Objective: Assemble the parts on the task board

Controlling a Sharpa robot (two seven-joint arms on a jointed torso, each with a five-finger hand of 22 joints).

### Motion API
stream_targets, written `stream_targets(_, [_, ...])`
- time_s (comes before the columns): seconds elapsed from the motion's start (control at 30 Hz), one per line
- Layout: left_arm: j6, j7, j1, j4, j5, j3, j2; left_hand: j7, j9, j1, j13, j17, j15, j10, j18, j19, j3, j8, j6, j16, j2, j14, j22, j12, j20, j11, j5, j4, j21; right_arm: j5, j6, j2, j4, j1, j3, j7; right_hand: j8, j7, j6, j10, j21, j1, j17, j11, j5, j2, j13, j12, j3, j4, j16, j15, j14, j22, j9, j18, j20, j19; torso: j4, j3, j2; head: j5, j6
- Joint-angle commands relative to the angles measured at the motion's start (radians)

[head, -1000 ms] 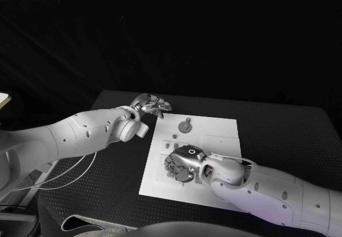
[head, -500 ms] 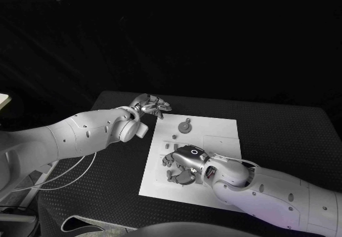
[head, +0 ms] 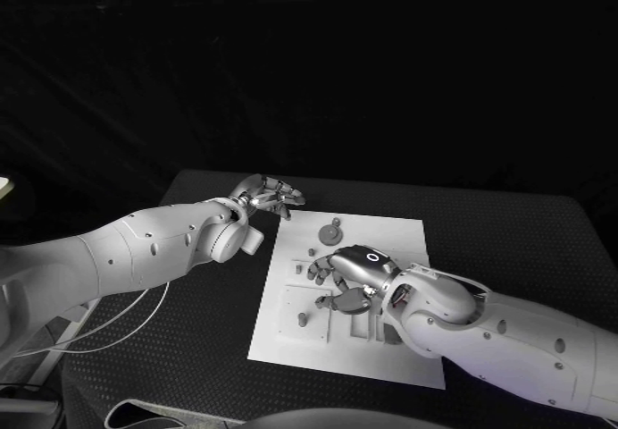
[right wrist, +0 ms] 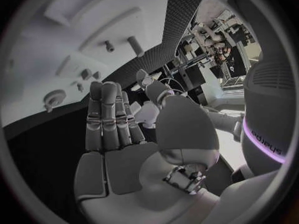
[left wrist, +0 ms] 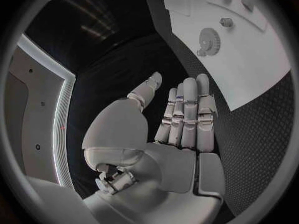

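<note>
Looking down in the head view, the task board (head: 387,234) is lying in the middle of the black table (head: 515,232), with small grey parts (head: 309,266) standing in its middle band and a gear (head: 332,232) lying near its far edge. The right robot hand (head: 346,277) is hovering over the board's centre with its fingers spread and gripping nothing. The left robot hand (head: 268,194) is hanging just off the board's far-left corner, fingers loosely curled, holding nothing.

In the left wrist view, the left robot hand (left wrist: 181,119) is showing flat, straight fingers with an empty palm; the gear (left wrist: 209,39) is lying beyond the fingertips on the task board (left wrist: 261,64), apart from them.

In the right wrist view, the right robot hand (right wrist: 115,134) is likewise extending straight, empty fingers, with small parts (right wrist: 84,74) and upright pegs (right wrist: 109,46) on the task board (right wrist: 74,40) ahead.

Risk: a descent of the right robot hand with fingers this wide is likely to knock the closely spaced parts beneath it, since they are standing near one another. A sideways sweep could also nudge the unfixed-looking board. Open room is lying right and far of the board; the left arm is crowding its left edge.
</note>
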Motion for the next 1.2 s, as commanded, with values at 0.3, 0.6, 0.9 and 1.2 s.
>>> stream_targets(0.3, [0.014,0.013,0.001,-0.018,0.009,0.001,0.008,0.002,-0.002,0.002,-0.001,0.001,0.000,-0.003,0.014,-0.002,-0.006,0.003,-0.005,-0.005,0.008,-0.007,0.001,0.000,-0.002,0.001,-0.004,0.000,-0.006,0.326,0.131,-0.152,0.023,0.103,0.022,-0.015,0.043,-0.037,0.057,0.213,0.018,-0.091,0.007,-0.068,-0.002,0.038,0.093,0.135,-0.038,0.045,0.033,-0.059,0.017,0.015,0.022,0.007,-0.006,0.031,-0.0186,0.0018,-0.006,-0.043,0.038])
stream_targets(0.6, [0.023,0.012,0.000,-0.025,0.011,0.000,0.009,0.003,-0.002,-0.002,-0.001,0.002,0.000,-0.002,0.014,-0.002,-0.008,0.003,-0.006,-0.005,0.010,-0.007,0.001,0.000,-0.002,0.001,-0.004,0.001,-0.006,0.495,0.264,-0.243,0.018,0.122,0.021,-0.164,0.070,-0.082,0.083,0.099,0.103,-0.257,0.168,-0.115,-0.006,0.000,0.600,0.578,-0.056,0.149,0.318,-0.112,0.043,0.028,0.084,0.007,-0.071,0.105,-0.0377,0.0109,-0.017,-0.062,0.051])
stream_targets(0.9, [0.027,0.011,-0.004,-0.027,0.011,0.000,0.007,0.003,-0.002,-0.003,-0.001,0.002,0.000,-0.003,0.014,-0.002,-0.008,0.003,-0.006,-0.006,0.011,-0.007,0.002,0.000,-0.002,0.001,-0.004,0.001,-0.006,0.553,0.380,-0.294,0.056,0.121,-0.004,-0.266,0.089,-0.075,0.086,-0.075,0.222,-0.280,0.244,-0.108,-0.001,-0.011,0.986,1.013,-0.026,0.179,0.510,-0.100,0.009,0.027,0.155,0.008,-0.086,0.104,-0.0448,0.0184,-0.022,-0.062,0.047])
stream_targets(1.2, [0.028,0.013,-0.009,-0.022,0.011,0.000,0.003,0.003,-0.002,-0.004,-0.001,0.002,0.000,-0.003,0.014,-0.002,-0.009,0.003,-0.006,-0.006,0.011,-0.007,0.002,0.000,-0.002,0.001,-0.004,0.000,-0.007,0.647,0.476,-0.317,0.066,0.121,-0.033,-0.424,0.121,-0.105,0.137,-0.050,0.257,-0.345,0.278,-0.137,-0.002,-0.014,0.991,1.052,-0.027,0.223,0.551,-0.129,0.062,0.024,0.203,0.008,-0.108,0.120,-0.0476,0.0181,-0.023,-0.080,0.044])
